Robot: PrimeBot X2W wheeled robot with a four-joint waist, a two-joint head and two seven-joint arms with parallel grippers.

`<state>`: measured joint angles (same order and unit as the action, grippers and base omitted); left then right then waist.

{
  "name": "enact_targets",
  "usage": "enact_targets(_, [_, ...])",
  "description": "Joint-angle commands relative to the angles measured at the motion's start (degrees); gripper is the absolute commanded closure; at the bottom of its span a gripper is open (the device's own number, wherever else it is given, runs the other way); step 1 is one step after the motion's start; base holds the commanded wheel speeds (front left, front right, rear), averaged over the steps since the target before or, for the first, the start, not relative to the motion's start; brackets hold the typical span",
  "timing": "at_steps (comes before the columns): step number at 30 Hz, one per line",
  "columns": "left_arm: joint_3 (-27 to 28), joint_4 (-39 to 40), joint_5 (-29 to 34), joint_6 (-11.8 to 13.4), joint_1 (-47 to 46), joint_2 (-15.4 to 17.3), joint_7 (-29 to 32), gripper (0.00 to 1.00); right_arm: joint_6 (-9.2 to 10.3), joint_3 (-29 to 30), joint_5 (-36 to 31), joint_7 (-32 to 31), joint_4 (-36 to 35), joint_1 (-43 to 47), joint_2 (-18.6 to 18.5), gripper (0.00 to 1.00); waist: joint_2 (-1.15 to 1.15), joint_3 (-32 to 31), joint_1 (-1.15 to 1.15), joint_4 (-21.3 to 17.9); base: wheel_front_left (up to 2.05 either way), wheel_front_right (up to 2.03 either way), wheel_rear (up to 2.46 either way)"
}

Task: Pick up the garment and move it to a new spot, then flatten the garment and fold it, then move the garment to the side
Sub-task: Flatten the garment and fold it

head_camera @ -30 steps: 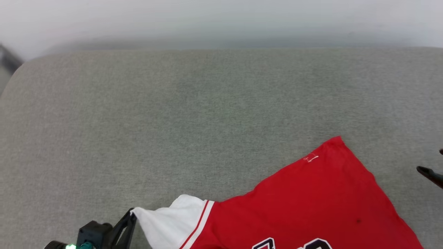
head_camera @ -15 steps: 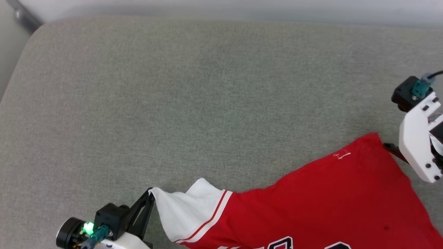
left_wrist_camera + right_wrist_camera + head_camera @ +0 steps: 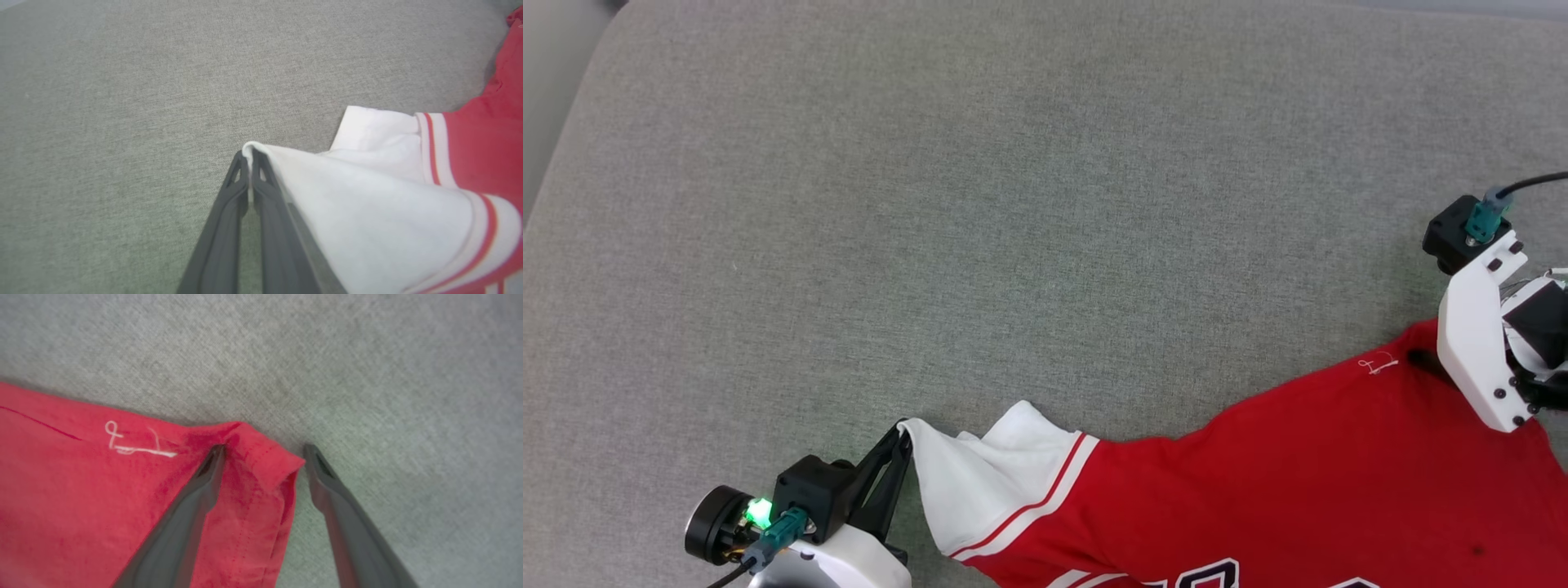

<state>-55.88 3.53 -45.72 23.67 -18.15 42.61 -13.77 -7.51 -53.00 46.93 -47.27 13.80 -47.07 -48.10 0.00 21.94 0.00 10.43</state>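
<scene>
The garment (image 3: 1298, 482) lies print-up but not yet flat on the grey cushion (image 3: 1013, 204), so flattening seems to be the step in hand, with folding and the move aside left to do. The left gripper (image 3: 247, 152) has its jaws pinched tight on the white sleeve (image 3: 980, 474) tip. The right gripper (image 3: 265, 451) has its jaws spread wide, with the red hem corner between them and nothing gripped yet.

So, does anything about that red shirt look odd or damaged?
A loose white thread curls on the garment near the corner that the open right end effector straddles. A small dark speck sits elsewhere on the red cloth, maybe a stain.
</scene>
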Motion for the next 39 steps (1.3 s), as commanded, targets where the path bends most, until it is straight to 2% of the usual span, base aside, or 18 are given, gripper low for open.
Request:
enact_targets(1, [-0.10, -0.47, -0.37, -0.38, -0.56, -0.26, -0.20, 1.00, 0.03, -2.91, 0.56, 1.41, 1.27, 2.00, 1.72, 1.00, 0.00, -0.85, 0.00, -0.22, 0.00, 0.00, 0.00])
enact_targets(6, [-0.29, -1.91, -0.82, -0.83, 0.71, -0.43, -0.37, 1.00, 0.04, -3.64, 1.56, 8.60, 0.77, 0.49, -0.16, 1.00, 0.00, -5.40, 0.00, -1.48, 0.00, 0.00, 0.00])
enact_targets(13, [0.70, -2.47, -1.20, -1.01, 0.59, 1.07, -0.51, 1.00, 0.04, -3.15, 3.62, 19.85, -1.41, 0.96, -2.35, 1.00, 0.00, -13.32, 0.00, -4.03, 0.00, 0.00, 0.00])
enact_targets(18, [2.60, -1.74, -1.14, -1.04, -1.76, 1.61, -0.65, 1.00, 0.04, -1.82, 3.93, 24.36, -2.58, 0.86, -3.36, 1.00, 0.00, -16.93, 0.00, -5.74, 0.00, 0.00, 0.00])
enact_targets(21, [3.85, -1.72, 0.27, -2.16, -6.89, 2.04, 0.29, 1.00, 0.04, 0.19, 2.79, 27.01, -2.94, -1.35, -3.39, 1.00, 0.00, -18.60, 0.00, -7.51, 0.00, 0.00, 0.00])
enact_targets(25, [4.49, -2.56, 1.90, -3.77, -12.48, 1.62, 1.62, 1.00, 0.04, 2.49, 1.61, 28.55, -2.40, -3.40, -2.65, 1.00, 0.00, -19.09, 0.00, -8.30, 0.00, 0.00, 0.00])
enact_targets(30, [4.98, -6.32, 5.11, -6.97, -23.80, -0.52, 4.35, 1.00, 0.04, 6.34, -0.90, 30.23, -0.82, -6.58, -0.50, 1.00, 0.00, -18.04, 0.00, -9.37, 0.00, 0.00, 0.00])
enact_targets(39, [9.20, -13.73, 8.44, -11.69, -45.41, -3.59, 6.87, 1.00, 0.05, 14.43, -7.03, 31.37, 2.83, -18.50, 4.24, 1.00, 0.00, -9.70, 0.00, -11.28, 0.00, 0.00, 0.00])
